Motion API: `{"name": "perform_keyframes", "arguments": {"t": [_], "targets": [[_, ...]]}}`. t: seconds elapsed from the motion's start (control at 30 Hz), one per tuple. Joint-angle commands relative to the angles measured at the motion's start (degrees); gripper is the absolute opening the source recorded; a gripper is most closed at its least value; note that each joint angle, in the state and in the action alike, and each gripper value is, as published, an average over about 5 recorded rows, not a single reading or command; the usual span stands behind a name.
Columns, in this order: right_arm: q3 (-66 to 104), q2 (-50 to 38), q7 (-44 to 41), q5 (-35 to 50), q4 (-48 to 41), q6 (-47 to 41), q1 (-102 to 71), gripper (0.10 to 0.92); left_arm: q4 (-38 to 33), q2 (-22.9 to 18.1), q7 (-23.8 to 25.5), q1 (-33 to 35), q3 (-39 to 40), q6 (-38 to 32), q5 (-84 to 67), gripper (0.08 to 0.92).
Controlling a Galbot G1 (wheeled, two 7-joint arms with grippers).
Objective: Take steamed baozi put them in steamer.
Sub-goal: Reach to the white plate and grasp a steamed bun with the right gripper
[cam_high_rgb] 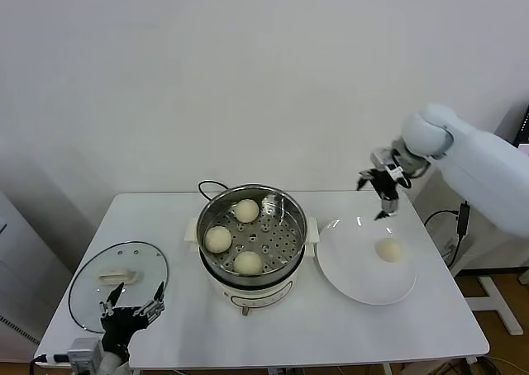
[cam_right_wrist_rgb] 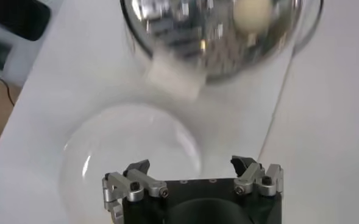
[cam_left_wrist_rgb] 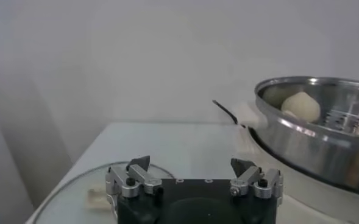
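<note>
White round bun (cam_high_rgb: 388,249) waits mid-right on the flat white plate (cam_high_rgb: 364,288), so lower your wide-open right gripper (cam_high_rgb: 383,195) straight over it while the open left gripper (cam_high_rgb: 132,302) rests.

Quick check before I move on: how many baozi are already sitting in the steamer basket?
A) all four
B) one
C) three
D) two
C: the head view shows three baozi on the perforated floor of the steamer, while a fourth still lies on the white plate beside it.
</note>
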Motion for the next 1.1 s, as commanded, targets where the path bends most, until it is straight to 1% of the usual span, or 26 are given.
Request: {"name": "perform_keyframes", "arguments": {"t": [0.03,0.17,0.37,0.57,0.8,1.1], "targets": [[18.26,3.49,2.69,-14.34,-11.01,2.24,-18.30,0.823,2.32,0.89,0.39,-0.44,0.09,0.12,-0.16,0.823],[19.19,6.54,3.06,-15.57,-13.88,3.24,-19.06,0.823,2.80,1.07,0.53,-0.27,-0.05,0.16,0.18,0.823],[20.61,8.12,2.11,-19.56,-15.04,4.02,-20.51,0.823,2.97,1.51,0.71,-0.05,-0.14,0.21,0.31,0.823],[24.64,9.93,6.16,-22.93,-18.42,4.07,-22.62,0.823,3.13,1.49,0.60,-0.18,0.14,0.18,0.62,0.823],[25.61,10.94,7.37,-22.79,-20.64,4.20,-22.87,0.823,3.20,1.54,0.61,-0.14,-0.13,0.25,0.77,0.823],[25.51,10.72,4.98,-22.99,-20.01,4.08,-22.90,0.823,3.53,1.63,0.69,-0.22,-0.25,0.51,0.86,0.823]]}}
